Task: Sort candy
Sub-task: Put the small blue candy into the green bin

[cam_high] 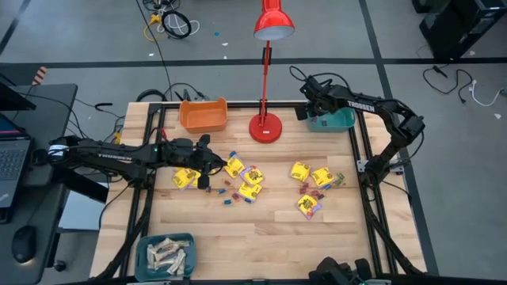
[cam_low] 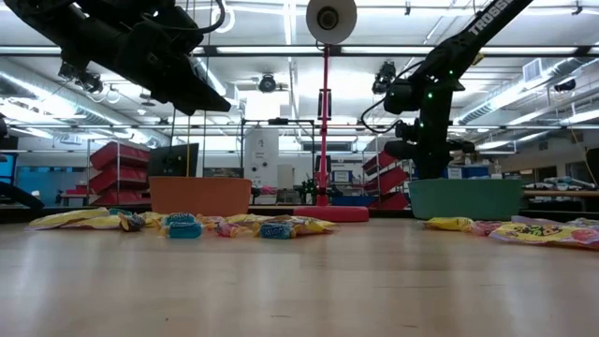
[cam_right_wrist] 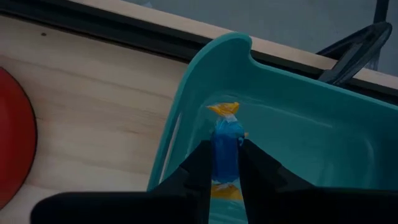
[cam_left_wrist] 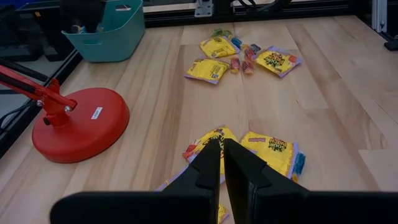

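Right end effector [cam_right_wrist: 222, 163] — over teal bin [cam_right_wrist: 298, 124] — pinches blue candy [cam_right_wrist: 225, 146]; left end effector [cam_left_wrist: 222, 163] closed.

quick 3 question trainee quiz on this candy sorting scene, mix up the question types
1. True or false: the right gripper holds a blue wrapped candy over the teal bin.
2. Which bin holds pale beige bars? A) orange bin B) teal bin at the table's near left corner C) teal bin at the far right
3. Fill in: the left gripper hovers over yellow ____ beside the red lamp base.

Key: 1 true; 2 B; 3 packets
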You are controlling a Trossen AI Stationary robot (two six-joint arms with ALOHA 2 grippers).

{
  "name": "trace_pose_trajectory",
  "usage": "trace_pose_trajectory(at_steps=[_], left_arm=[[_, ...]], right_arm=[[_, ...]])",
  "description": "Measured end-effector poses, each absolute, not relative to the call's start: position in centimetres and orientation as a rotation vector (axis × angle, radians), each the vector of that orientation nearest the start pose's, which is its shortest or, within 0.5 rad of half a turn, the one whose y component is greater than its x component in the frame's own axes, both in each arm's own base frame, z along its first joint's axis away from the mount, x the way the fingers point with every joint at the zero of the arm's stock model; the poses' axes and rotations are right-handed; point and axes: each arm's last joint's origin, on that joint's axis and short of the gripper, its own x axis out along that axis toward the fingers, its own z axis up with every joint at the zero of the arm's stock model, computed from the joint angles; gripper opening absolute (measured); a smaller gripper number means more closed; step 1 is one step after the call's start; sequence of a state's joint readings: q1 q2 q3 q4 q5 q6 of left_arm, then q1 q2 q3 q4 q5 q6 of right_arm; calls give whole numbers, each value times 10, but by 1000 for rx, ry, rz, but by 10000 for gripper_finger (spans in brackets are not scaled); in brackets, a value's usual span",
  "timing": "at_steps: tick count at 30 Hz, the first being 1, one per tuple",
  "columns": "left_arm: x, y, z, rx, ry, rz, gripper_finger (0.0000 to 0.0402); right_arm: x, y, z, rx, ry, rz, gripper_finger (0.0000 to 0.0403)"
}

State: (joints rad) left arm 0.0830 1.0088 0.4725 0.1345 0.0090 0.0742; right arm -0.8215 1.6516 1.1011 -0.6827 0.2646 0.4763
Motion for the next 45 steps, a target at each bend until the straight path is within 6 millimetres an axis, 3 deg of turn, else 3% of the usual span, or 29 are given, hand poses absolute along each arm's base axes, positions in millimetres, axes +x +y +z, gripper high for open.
trace_pose_trajectory(at_steps=[29,45], left_arm=[[209,17,215,55,405,57,23],[209,17,215,55,405,58,23]], right_arm=[[203,-229,197,798,1061,-1252,60],[196,-227,180,790,1061,-1248,74]])
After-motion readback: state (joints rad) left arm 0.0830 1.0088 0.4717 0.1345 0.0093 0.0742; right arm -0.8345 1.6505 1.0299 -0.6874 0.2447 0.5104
